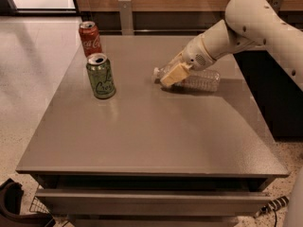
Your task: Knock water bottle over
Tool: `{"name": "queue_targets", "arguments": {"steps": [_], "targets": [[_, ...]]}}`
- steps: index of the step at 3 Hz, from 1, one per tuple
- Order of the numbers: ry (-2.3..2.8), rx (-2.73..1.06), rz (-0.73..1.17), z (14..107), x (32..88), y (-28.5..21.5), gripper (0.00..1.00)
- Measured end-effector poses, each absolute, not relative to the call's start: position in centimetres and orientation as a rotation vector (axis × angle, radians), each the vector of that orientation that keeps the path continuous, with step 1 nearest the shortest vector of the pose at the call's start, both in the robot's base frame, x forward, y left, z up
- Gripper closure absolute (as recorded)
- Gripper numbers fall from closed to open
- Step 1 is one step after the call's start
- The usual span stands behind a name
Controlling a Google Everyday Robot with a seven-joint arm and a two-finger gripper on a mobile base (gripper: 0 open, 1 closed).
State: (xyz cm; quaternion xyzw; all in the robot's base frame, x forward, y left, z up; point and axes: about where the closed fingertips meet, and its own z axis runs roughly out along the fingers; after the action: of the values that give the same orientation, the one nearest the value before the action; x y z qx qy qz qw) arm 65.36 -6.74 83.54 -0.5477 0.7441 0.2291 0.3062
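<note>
The water bottle [202, 80], clear ribbed plastic, lies on its side on the grey table [151, 131] at the back right, its white cap end [156, 74] pointing left. My gripper [173, 73], with tan tips, comes down from the white arm at the upper right. It sits low over the bottle's neck end and hides part of it.
A green can [100, 76] stands upright at the table's left. A red cola can [90, 38] stands behind it near the back left corner. A dark cabinet [270, 89] is to the table's right. A drawer front [151, 200] sits under the tabletop.
</note>
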Motion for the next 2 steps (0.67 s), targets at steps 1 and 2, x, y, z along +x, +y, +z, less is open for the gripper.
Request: {"name": "queue_targets", "arguments": {"steps": [1,2], "targets": [[1.969,-1.453,0.611,83.36,65.35,-6.53,0.63],[1.969,-1.457,0.615,83.18,65.34,-6.31,0.39]]}}
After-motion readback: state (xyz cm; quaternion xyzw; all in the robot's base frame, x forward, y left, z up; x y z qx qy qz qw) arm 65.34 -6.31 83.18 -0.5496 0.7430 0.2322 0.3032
